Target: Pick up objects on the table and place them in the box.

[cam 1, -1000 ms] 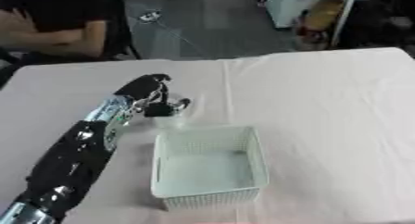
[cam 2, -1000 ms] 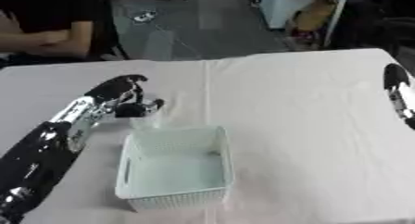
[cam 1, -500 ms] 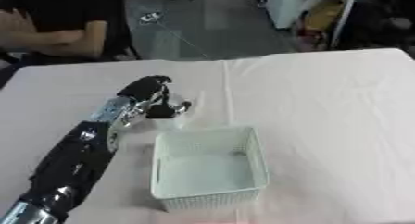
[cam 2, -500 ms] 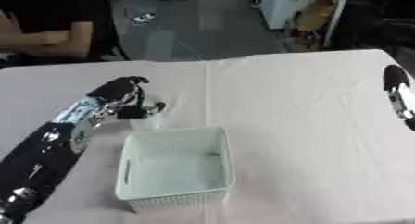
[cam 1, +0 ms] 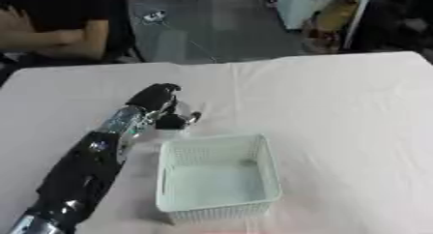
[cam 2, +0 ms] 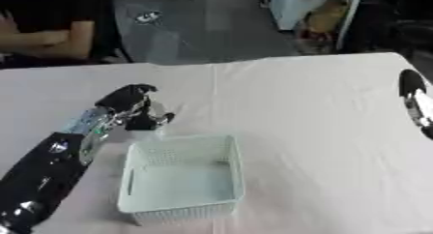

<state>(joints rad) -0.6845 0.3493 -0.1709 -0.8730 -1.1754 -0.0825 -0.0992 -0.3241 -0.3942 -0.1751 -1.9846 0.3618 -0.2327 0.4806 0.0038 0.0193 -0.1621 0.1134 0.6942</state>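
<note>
The box (cam 1: 218, 179) is a pale, whitish-green basket with ribbed, perforated walls and a rounded rim, sitting on the surface (cam 1: 338, 112) slightly left of centre and close to me; I see nothing inside it. Just beyond its far left corner my left robot hand (cam 1: 156, 104) is over the surface, its fingers dark; I can't make out whether they are open or curled round something. The arm runs black and silver from the lower left corner. The surface is covered with a pale pinkish cloth. In the right eye view, my right robot hand (cam 2: 413, 102) shows only as a dark sliver at the right edge; I can't tell how its fingers are set.
</note>
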